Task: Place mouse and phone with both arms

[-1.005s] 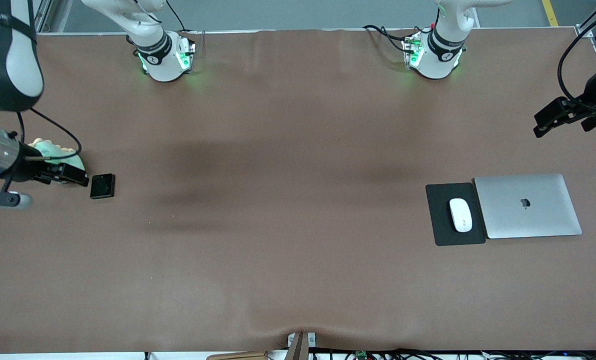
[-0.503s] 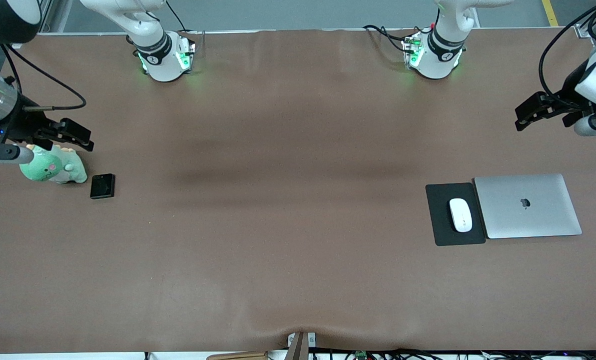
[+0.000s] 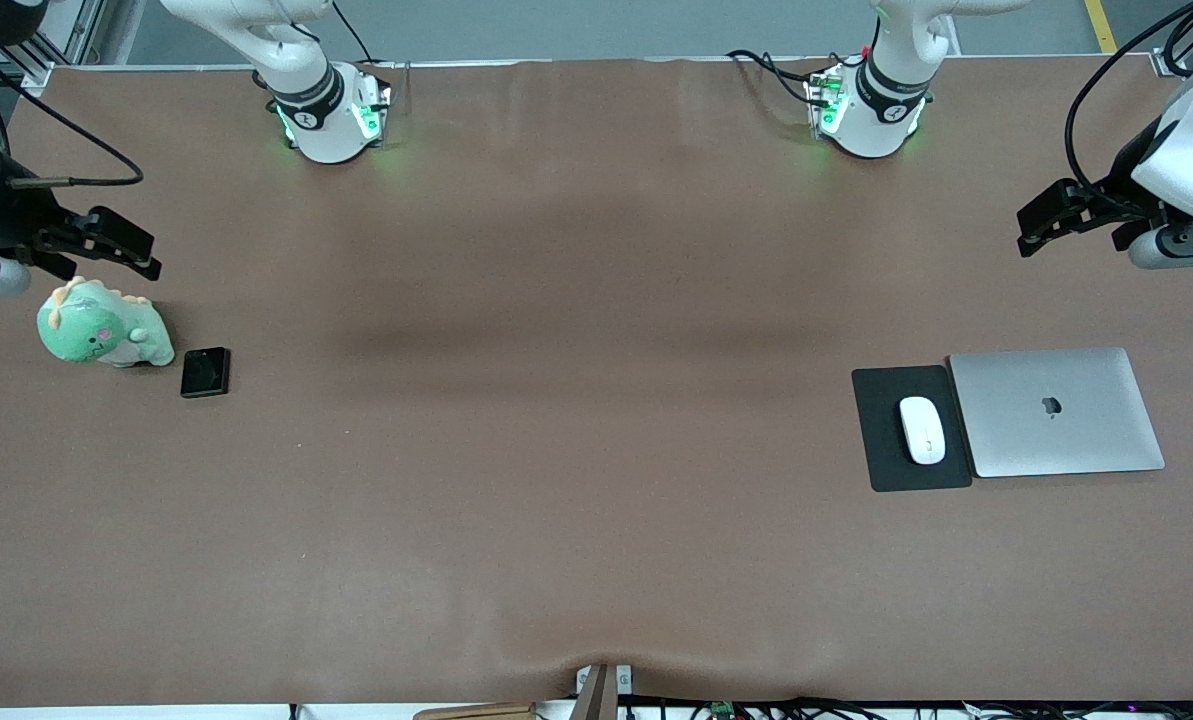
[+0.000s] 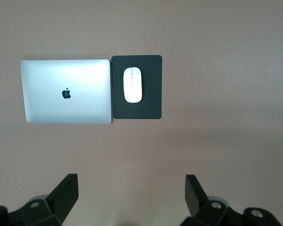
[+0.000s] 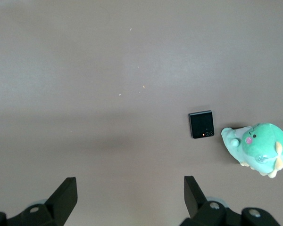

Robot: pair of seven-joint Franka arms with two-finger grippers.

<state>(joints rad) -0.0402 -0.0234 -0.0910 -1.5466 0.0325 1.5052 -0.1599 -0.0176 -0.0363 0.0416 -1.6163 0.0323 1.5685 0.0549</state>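
The white mouse (image 3: 922,430) lies on a dark mouse pad (image 3: 881,450) beside a silver laptop; it also shows in the left wrist view (image 4: 132,84). The black phone (image 3: 205,372) lies flat next to a green plush toy, and shows in the right wrist view (image 5: 201,124). My left gripper (image 3: 1041,225) is open and empty, up in the air over bare table at the left arm's end; its own view shows it wide open (image 4: 131,186). My right gripper (image 3: 124,245) is open and empty, in the air over the table beside the plush toy; its own view shows it wide open (image 5: 130,186).
A closed silver laptop (image 3: 1054,412) lies against the mouse pad, toward the left arm's end. A green plush dinosaur (image 3: 101,331) stands beside the phone at the right arm's end. The brown table cover (image 3: 576,400) spans the whole middle. The arm bases stand along the top edge.
The right arm has risen and pulled back toward its end of the table. The right gripper left the phone's side, uncovering the plush toy. The left gripper moved slightly inward.
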